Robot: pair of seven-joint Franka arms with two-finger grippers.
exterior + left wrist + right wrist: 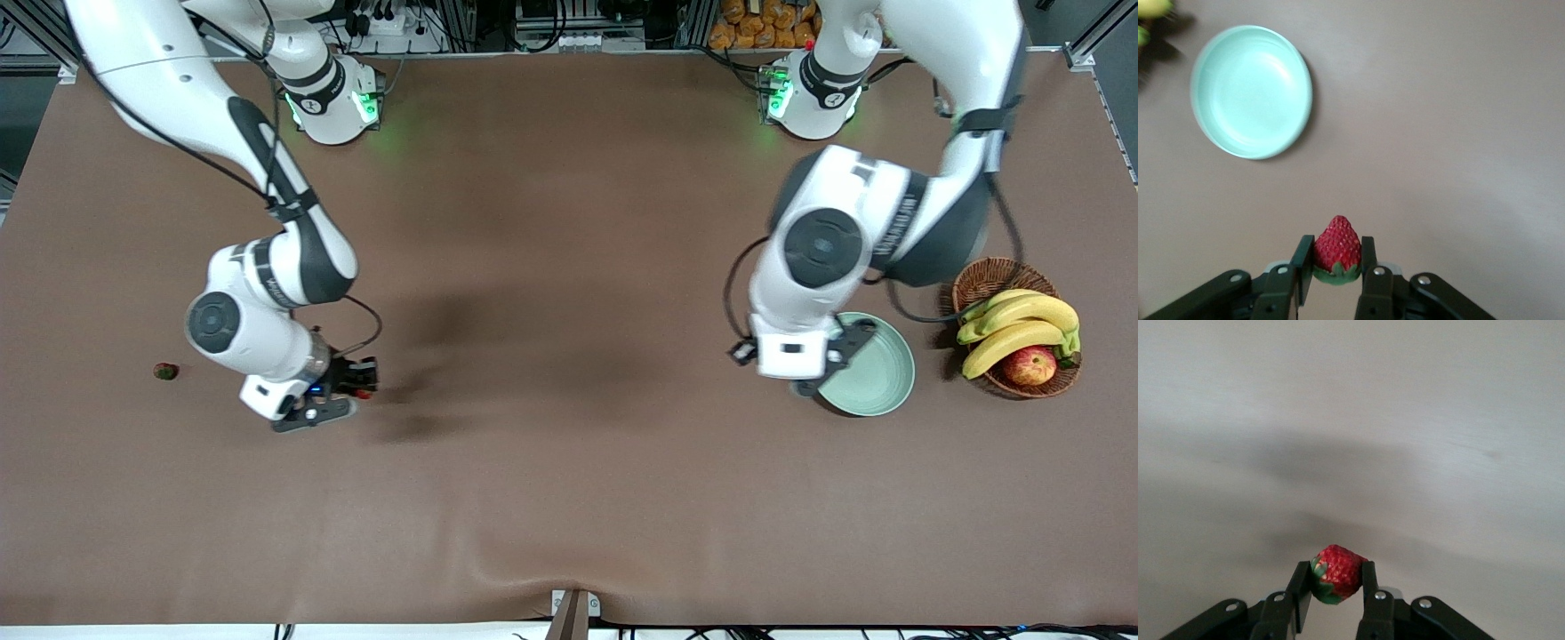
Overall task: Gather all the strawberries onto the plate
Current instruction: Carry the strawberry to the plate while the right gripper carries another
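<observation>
My left gripper (1336, 259) is shut on a red strawberry (1337, 245), tip pointing away from the fingers. It hangs over the bare table just beside the pale mint-green plate (1251, 91), which holds nothing. In the front view the left wrist covers the plate's (889, 391) edge toward the right arm's end. My right gripper (1336, 581) is shut on a second strawberry (1338, 572), low over the table (569, 356) toward the right arm's end. A third strawberry (165, 371) lies on the table there, apart from the right gripper (360, 380).
A brown wicker basket (996, 276) stands beside the plate at the left arm's end, holding bananas (1018, 324) and a red-yellow apple (1029, 364). A brown cloth covers the table, with a fold near its front edge (498, 547).
</observation>
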